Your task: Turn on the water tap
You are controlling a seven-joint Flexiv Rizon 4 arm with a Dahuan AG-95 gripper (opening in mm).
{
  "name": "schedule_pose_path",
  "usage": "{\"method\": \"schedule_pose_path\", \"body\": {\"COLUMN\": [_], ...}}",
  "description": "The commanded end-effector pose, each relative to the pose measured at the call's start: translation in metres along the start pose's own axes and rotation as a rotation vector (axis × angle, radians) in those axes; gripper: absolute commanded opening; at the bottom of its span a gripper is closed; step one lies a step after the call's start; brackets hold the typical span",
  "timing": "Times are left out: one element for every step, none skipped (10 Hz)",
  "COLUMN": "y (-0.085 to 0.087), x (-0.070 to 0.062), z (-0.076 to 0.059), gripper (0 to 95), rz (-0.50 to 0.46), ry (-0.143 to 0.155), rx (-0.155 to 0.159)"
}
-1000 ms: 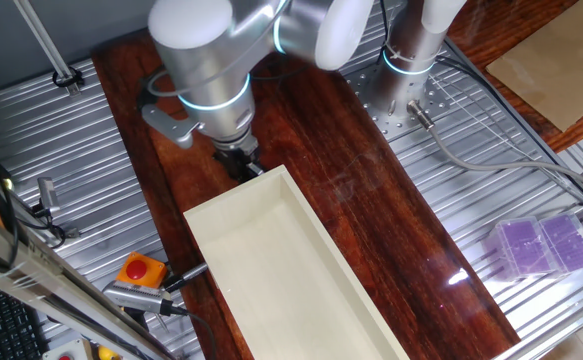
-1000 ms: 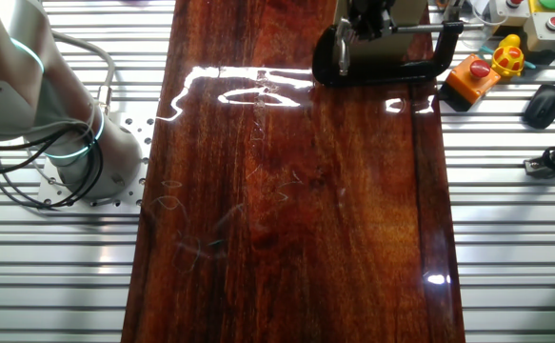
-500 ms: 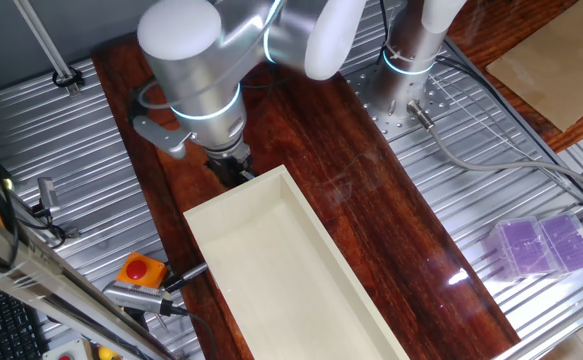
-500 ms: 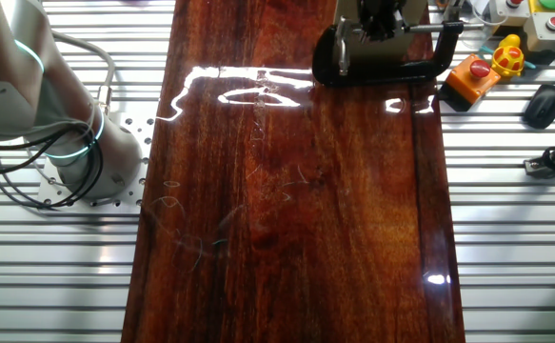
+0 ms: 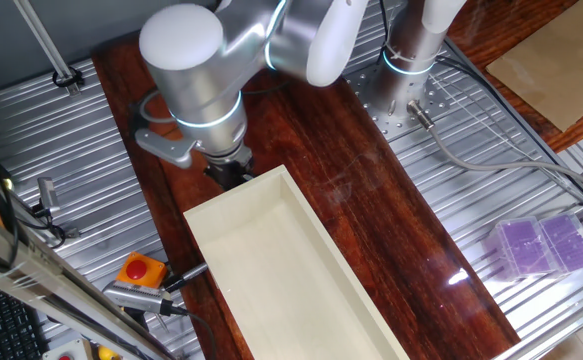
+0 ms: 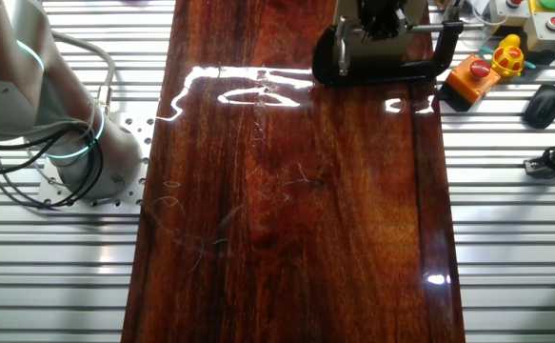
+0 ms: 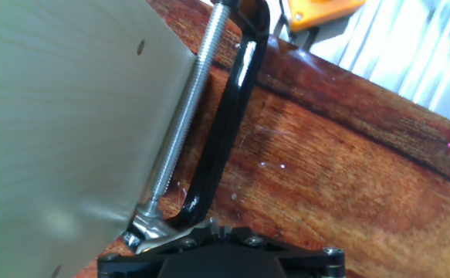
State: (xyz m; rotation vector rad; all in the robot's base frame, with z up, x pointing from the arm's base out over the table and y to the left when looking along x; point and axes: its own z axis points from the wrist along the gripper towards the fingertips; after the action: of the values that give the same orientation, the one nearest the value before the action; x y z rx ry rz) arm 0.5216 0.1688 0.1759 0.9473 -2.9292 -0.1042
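A black C-clamp lies at the far end of the wooden table; in the hand view its frame and threaded screw run down toward my hand. A small shiny metal part, the tap, sits in the clamp's jaw, mostly hidden under my gripper. The gripper points down at the clamp, just past the end of the cream box, and also shows in the other fixed view. Its fingers stand close together around the tap; the contact itself is hidden.
A long cream box stands on the wood right beside the clamp; its wall fills the left of the hand view. An orange button box and cables lie by the clamp. A purple case sits at the right.
The wrist has turned about its own axis over the clamp and shifted slightly toward the table's left edge. The clamp and the box have not moved.
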Motion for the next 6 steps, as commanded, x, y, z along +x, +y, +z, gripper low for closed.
{"method": "schedule_pose_path", "body": {"y": [0.0, -0.0005, -0.0008, -0.0011, -0.0012, -0.0016], "x": [0.0001, 0.0, 0.0, 0.0004, 0.0004, 0.0003], "z": [0.0005, 0.0019, 0.0024, 0.0022, 0.0025, 0.0035], "gripper": [0.0, 0.0, 0.0, 0.0, 0.0, 0.0], "rz": [-0.129, -0.182, -0.219, -0.274, -0.306, -0.334], "ry": [0.009, 0.01, 0.01, 0.013, 0.014, 0.015], "rx": [0.012, 0.016, 0.018, 0.021, 0.021, 0.022]}}
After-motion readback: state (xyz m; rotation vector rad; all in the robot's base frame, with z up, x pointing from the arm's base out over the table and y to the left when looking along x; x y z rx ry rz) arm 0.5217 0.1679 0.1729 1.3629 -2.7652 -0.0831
